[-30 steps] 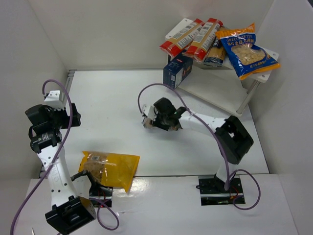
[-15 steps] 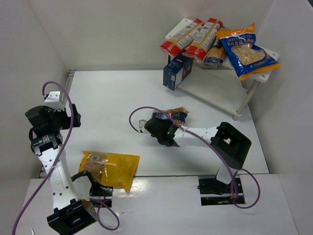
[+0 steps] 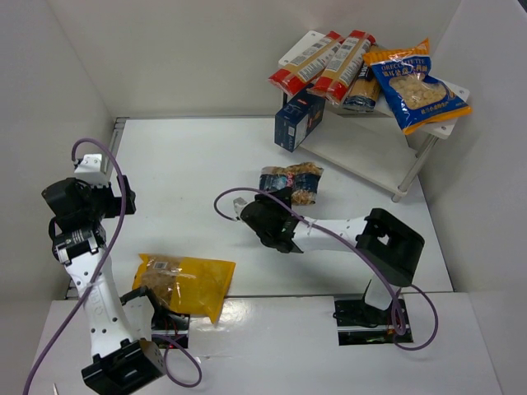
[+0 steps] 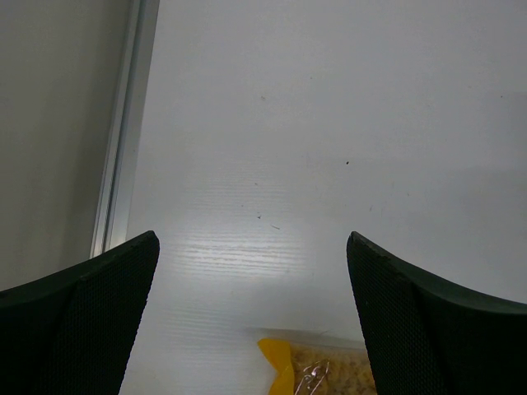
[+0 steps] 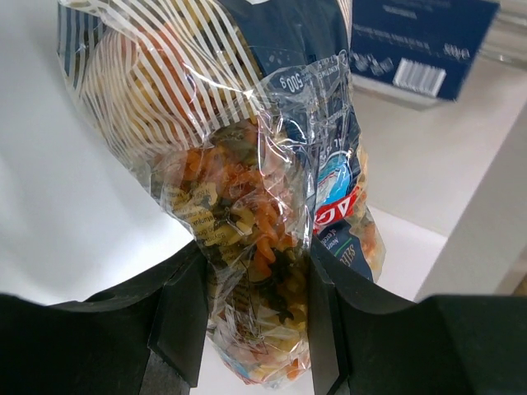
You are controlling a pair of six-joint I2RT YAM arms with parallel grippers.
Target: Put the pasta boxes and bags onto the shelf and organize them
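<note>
My right gripper (image 3: 280, 210) is shut on the clear bag of spiral pasta (image 3: 290, 184), held above the table's middle; it fills the right wrist view (image 5: 247, 206) between the fingers (image 5: 183, 317). The navy box (image 3: 297, 120) leans on the white shelf (image 3: 362, 152). Two red-and-cream spaghetti boxes (image 3: 306, 62) (image 3: 344, 65) and the blue-and-orange bag (image 3: 414, 86) lie on the top board. The yellow bag (image 3: 184, 283) lies at the near left; its corner shows in the left wrist view (image 4: 309, 370). My left gripper (image 3: 103, 193) is open and empty above the table at the left.
White walls close in the table on the left, back and right. A further pasta packet (image 3: 362, 92) lies on the shelf's top board between the spaghetti boxes and the blue bag. The navy box also shows in the right wrist view (image 5: 424, 41).
My right gripper has risen, and the spiral pasta bag in it now stands up above the table. The left arm has barely moved.
</note>
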